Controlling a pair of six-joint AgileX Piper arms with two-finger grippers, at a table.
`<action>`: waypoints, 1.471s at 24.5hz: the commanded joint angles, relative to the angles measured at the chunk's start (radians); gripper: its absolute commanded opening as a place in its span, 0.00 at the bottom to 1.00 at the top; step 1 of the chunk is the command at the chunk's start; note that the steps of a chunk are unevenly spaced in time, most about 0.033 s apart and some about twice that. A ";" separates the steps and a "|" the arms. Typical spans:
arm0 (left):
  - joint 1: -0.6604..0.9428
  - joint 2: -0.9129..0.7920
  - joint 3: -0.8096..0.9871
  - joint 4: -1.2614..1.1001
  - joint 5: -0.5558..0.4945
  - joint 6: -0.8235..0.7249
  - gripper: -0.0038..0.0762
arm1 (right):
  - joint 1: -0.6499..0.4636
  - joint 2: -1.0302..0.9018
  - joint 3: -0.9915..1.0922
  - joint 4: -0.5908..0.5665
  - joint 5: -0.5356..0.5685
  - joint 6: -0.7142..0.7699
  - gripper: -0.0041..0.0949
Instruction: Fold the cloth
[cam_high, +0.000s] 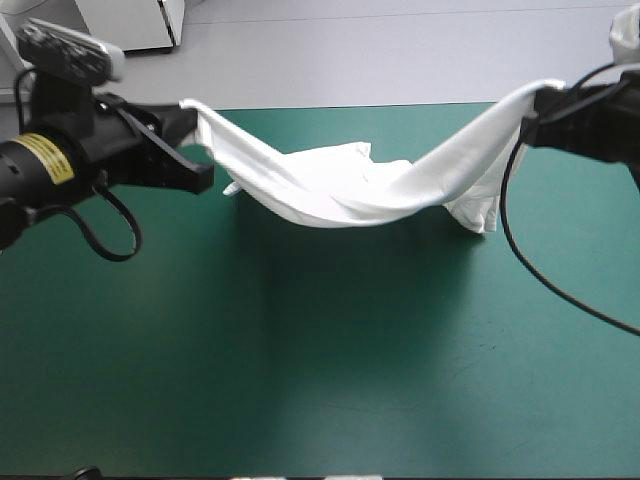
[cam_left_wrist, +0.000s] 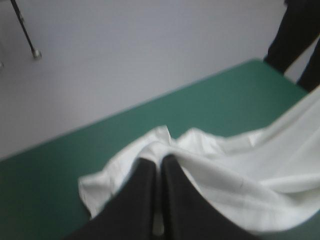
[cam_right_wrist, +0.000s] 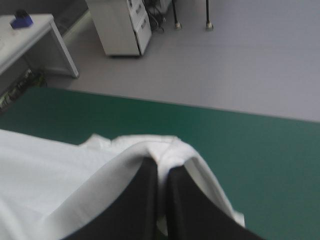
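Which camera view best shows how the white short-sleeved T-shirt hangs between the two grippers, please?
The high view: the white short-sleeved T-shirt sags between the left gripper and right gripper. Each wrist view shows a bunched part at its own shut black fingers and the shirt stretching away toward the other gripper.

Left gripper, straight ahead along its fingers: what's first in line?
The T-shirt it is shut on bunches right at the left gripper tips. Past that fold, likely bare cover near its far edge; depth is unclear.

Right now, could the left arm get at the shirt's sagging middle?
Probably not yet: the left end effector is shut on one end of the shirt, the right end effector on the other. Nothing blocks the middle, but it would have to let go first.
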 joint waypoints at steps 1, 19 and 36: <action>-0.005 0.039 -0.197 0.018 -0.144 0.070 0.02 | -0.010 0.084 -0.232 0.054 -0.091 -0.014 0.03; -0.005 0.148 -0.514 0.016 -0.484 0.141 0.02 | -0.010 0.227 -0.805 0.095 -0.243 -0.023 0.03; 0.434 0.403 -0.524 -0.125 -0.858 0.028 0.02 | -0.010 0.473 -0.660 0.199 -0.515 -0.123 0.03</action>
